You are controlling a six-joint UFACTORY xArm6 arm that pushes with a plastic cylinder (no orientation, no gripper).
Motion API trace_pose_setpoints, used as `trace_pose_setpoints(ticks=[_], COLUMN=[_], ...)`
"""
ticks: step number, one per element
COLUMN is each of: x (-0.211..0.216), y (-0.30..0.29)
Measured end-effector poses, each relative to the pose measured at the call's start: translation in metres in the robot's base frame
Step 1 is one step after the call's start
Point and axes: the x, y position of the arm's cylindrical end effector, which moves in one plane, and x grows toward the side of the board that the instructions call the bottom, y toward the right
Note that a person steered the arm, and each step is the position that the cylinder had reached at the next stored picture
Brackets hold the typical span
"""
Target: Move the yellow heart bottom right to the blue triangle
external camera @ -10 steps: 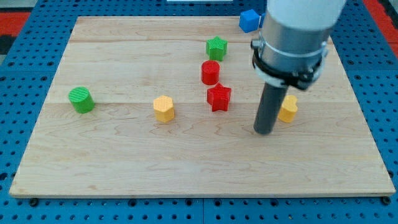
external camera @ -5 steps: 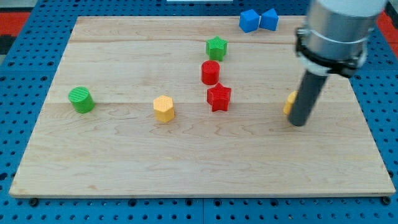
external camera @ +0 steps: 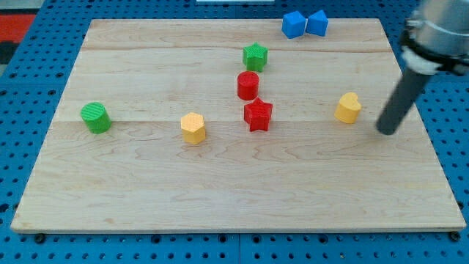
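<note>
The yellow heart (external camera: 348, 108) lies on the wooden board (external camera: 146, 191) at the view's right. My tip (external camera: 386, 131) is on the board just right of the heart and slightly below it, not touching it. The blue triangle (external camera: 317, 23) sits at the board's top edge, right of centre, touching a blue cube-like block (external camera: 294, 24) on its left. The heart is well below the triangle and a little to its right.
A green star (external camera: 255, 56), a red cylinder (external camera: 248, 85) and a red star (external camera: 258, 115) form a column at the centre. A yellow hexagon (external camera: 193, 127) lies left of them. A green cylinder (external camera: 95, 117) lies at the left.
My tip has moved to the view's right, from the left of the yellow heart, across its lower side, to its right. The heart has moved a little up the view and slightly right.
</note>
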Motion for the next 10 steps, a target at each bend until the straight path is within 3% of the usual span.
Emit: trace_pose_setpoints(ticks=[1,2,3,4,5,6,7,9,10], x=[-0.028,-0.094,-0.091,-0.049,-0.035,-0.073,-0.131,-0.121,-0.140], y=[-0.047,-0.036,-0.036,-0.036,-0.014,0.004,-0.021,-0.017,-0.026])
